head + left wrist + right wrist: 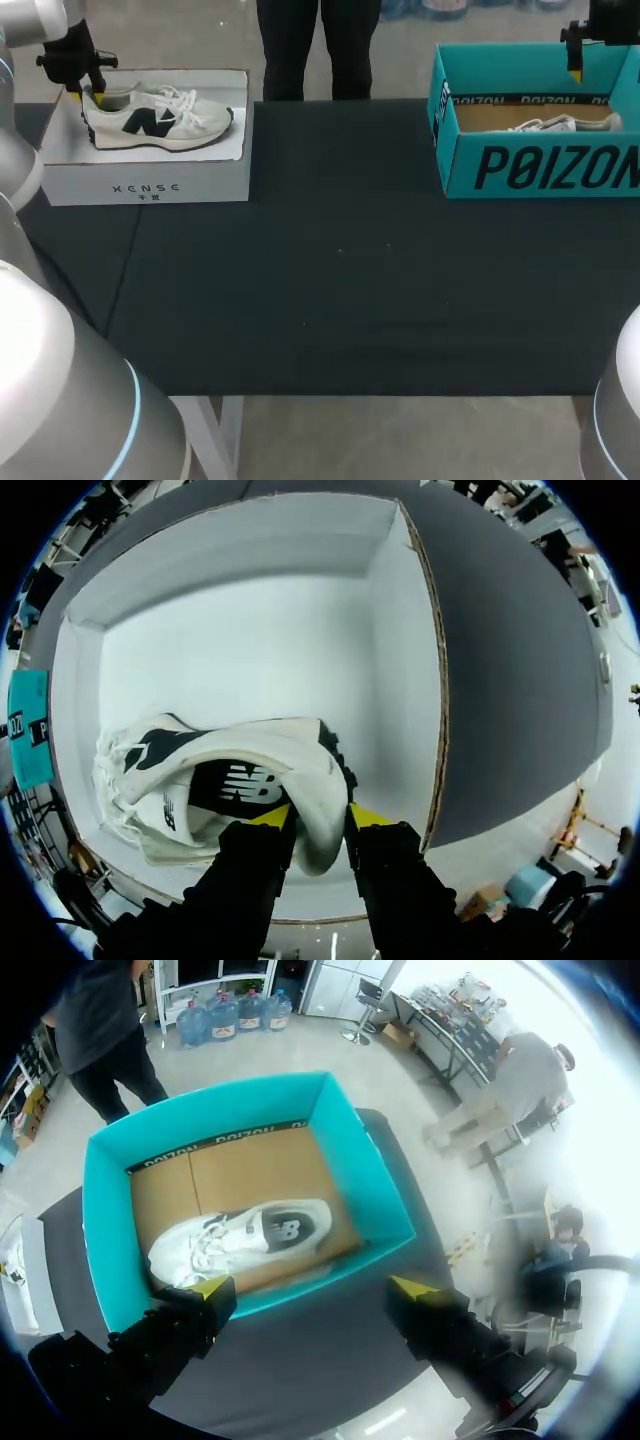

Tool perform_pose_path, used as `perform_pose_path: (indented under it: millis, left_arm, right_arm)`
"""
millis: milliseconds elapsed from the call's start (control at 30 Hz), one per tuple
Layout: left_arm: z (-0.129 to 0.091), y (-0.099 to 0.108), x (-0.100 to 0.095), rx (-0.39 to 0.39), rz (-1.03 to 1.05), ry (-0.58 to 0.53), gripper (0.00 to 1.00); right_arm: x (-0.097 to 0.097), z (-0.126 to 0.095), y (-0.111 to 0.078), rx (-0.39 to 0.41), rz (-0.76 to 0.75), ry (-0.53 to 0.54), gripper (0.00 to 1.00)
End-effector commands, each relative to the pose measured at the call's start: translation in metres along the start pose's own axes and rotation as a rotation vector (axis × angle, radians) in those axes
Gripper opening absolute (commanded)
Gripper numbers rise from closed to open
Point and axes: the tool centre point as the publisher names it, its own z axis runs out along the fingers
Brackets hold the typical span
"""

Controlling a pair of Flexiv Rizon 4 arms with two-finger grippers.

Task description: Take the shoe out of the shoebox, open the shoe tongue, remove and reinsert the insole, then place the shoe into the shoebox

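Grey housings of the left arm [60, 400] and the right arm [615, 420] fill the near corners of the head view, with the dark table [330, 280] stretching beyond them. At its far-left corner stands an open white shoebox [150, 180]. A white shoe [160, 122] lies in it, toe toward the table's middle and heel toward the left edge. The left fingers [76, 92] are down at that heel. At the far-right corner stands a teal shoebox [540, 165], and the right fingers [576, 70] hang above its near side.

From the left wrist, the left fingers [268, 818] pinch the heel collar of the white shoe [250, 765], one yellow tip on each side, close to a wall of the white shoebox [400, 680]. The shoe looks light. Its padded upper should give under a squeeze, while the heel cup and sole look stiffer. That makes the heel a fair place to hold for the lift, though the toe will probably droop and the loose laces could catch on the box wall. The tongue is best taken by its top edge. The insole is likely thin and floppy, so it is best pinched at its heel end.

From the right wrist, the right fingers [208, 1288] are spread wide with nothing between them, above the teal shoebox [360, 1170]. A second shoe [240, 1240] lies on its cardboard floor. Counted: two shoeboxes, two shoes, one in each, and two arms.
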Motion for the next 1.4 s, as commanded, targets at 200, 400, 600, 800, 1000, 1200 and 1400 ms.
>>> perform_pose_path:
  millis: [200, 400, 600, 800, 1000, 1200, 1400]
  left_arm:
    - [0.005, 0.012, 0.002, 0.112, 0.000, -0.002, 0.00]
    - [0.000, 0.011, 0.004, 0.107, -0.002, 0.003, 0.00]
    - [-0.020, 0.009, 0.007, 0.076, -0.007, 0.007, 0.00]
    - [-0.048, 0.007, 0.007, 0.034, -0.012, 0.008, 0.00]
    - [-0.087, -0.002, 0.001, -0.012, -0.011, 0.001, 0.00]
    - [-0.131, -0.018, -0.010, -0.059, -0.004, 0.011, 0.00]
    - [-0.176, -0.044, -0.032, -0.107, 0.014, 0.026, 0.00]
  right_arm:
    - [0.000, 0.000, -0.001, -0.002, 0.001, 0.000, 1.00]
    - [0.000, 0.000, -0.001, -0.002, 0.001, 0.000, 1.00]
    - [0.000, 0.000, -0.001, -0.002, 0.001, 0.000, 1.00]
    - [0.000, 0.000, -0.001, -0.002, 0.001, 0.000, 1.00]
    - [0.000, 0.000, -0.001, -0.002, 0.001, 0.000, 1.00]
    - [0.000, 0.000, -0.001, -0.002, 0.001, 0.000, 1.00]
    - [0.000, 0.000, -0.001, -0.002, 0.001, 0.000, 1.00]
